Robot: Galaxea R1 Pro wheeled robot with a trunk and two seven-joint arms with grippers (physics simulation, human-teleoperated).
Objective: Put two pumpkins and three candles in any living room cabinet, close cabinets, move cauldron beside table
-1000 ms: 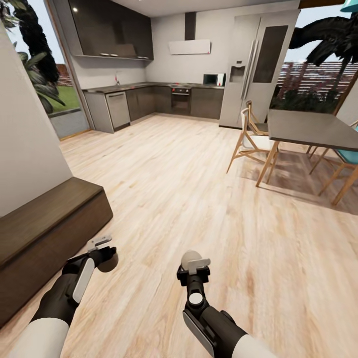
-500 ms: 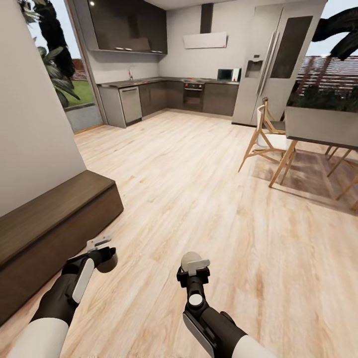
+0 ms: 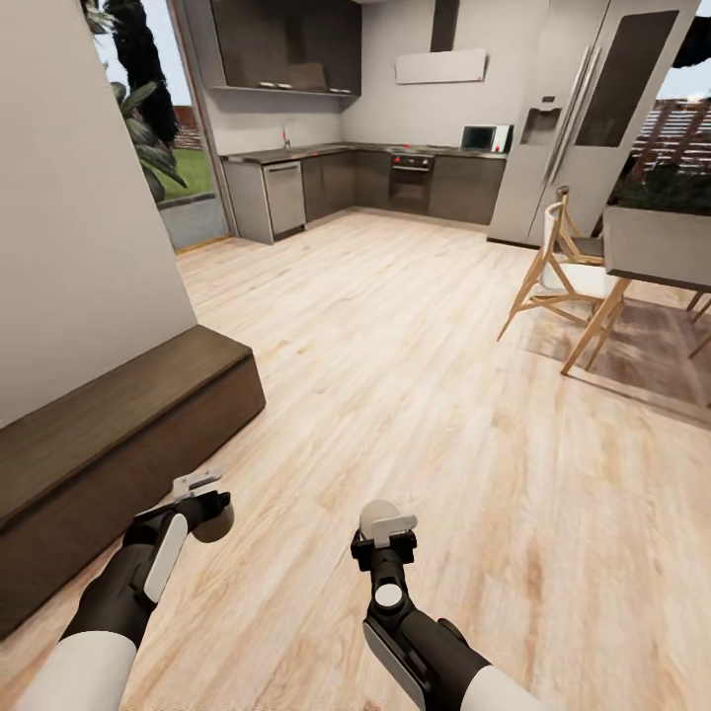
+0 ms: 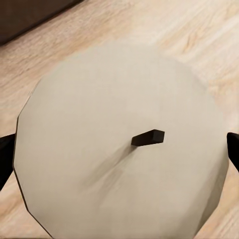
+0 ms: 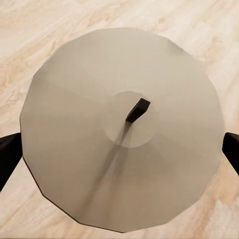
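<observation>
1. From the head camera, low on the left: left gripper (image 3: pixel 201 506) clamped on the first candle (image 3: pixel 214 520), dark side outward, just off the near end of the cabinet (image 3: pixel 109 434).
2. Same view, cabinet along the left wall: long, low, dark brown, flat on top, front closed over the stretch in view.
3. Near the bottom centre: right gripper (image 3: pixel 384 530) clamped on the second candle (image 3: pixel 378 513), pale round top facing up, above bare wooden floor (image 3: pixel 425 395) and well apart from the cabinet.
4. Further back: kitchen counter (image 3: pixel 326 153) along the rear wall, tall fridge (image 3: pixel 602 118) to its right, dining table (image 3: pixel 657 247) at the right edge with a wooden chair (image 3: pixel 558 267) beside it.
5. Over to the left wrist camera: pale top of the first candle seen face on, short dark wick (image 4: pixel 148 137) near its middle, dark fingertips (image 4: pixel 5 159) touching the rim at opposite edges. Gripped tight. Light floor behind, and a dark strip in one corner, probably the cabinet, though hard to tell.
6. On to the right wrist camera: same picture with the second candle, faceted pale disc, stubby wick (image 5: pixel 138 110) at the centre, black fingertips (image 5: pixel 9 154) pressed against the rim on both sides. Floor planks all around it.
</observation>
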